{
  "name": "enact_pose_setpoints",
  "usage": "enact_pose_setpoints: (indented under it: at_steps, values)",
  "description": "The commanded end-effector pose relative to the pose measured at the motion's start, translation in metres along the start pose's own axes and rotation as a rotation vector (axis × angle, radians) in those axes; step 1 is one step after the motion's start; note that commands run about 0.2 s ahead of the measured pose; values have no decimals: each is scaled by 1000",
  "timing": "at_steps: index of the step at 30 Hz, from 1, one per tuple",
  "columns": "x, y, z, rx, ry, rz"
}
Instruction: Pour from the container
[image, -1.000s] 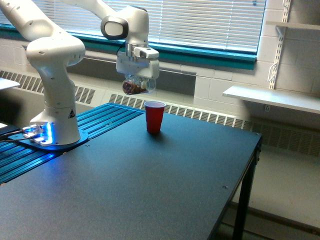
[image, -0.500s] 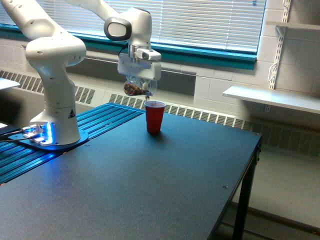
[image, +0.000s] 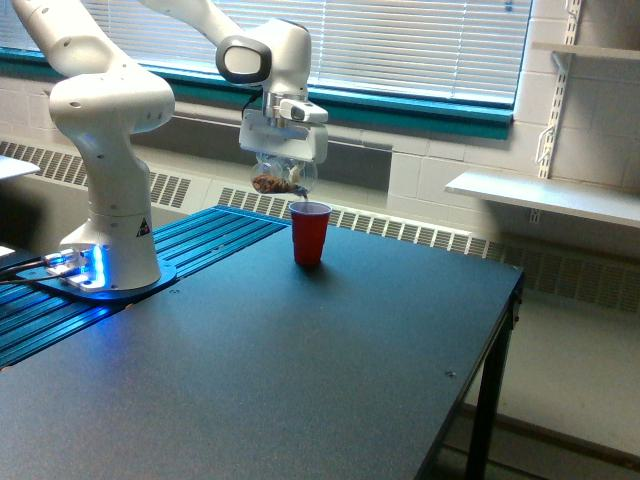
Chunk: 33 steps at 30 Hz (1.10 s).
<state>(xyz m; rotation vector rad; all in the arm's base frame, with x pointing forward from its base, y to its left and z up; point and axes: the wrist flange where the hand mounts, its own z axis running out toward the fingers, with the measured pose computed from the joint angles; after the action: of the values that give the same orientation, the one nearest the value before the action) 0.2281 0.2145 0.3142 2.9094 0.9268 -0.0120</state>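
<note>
Above the red cup (image: 310, 233), slightly toward the exterior view's left, the end effector (image: 283, 168) hangs pointing sideways from the white arm (image: 110, 130), clamped on the container (image: 282, 178). Container is clear, tipped on its side, brown granular bits pooled in its lower part, mouth toward the red cup's rim; a thin trickle seems to drop from it into the cup, too small to be sure. Arm base sits on a blue ribbed mat (image: 150, 280), lit blue at its foot, well to the exterior view's left of the red cup. Red cup stands upright on the dark table (image: 300, 380), near the far edge, nothing else close to it. Behind the red cup: radiator grille along the wall, window blinds (image: 420, 45) above; a white shelf (image: 545, 195) off to the exterior view's right.
</note>
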Motion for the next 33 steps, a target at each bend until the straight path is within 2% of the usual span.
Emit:
enact_pose_setpoints:
  at_steps: [1,33]
  values:
    - [4,3,0,-21,-5,9]
    - [17,1,-12,-112,-61,-60]
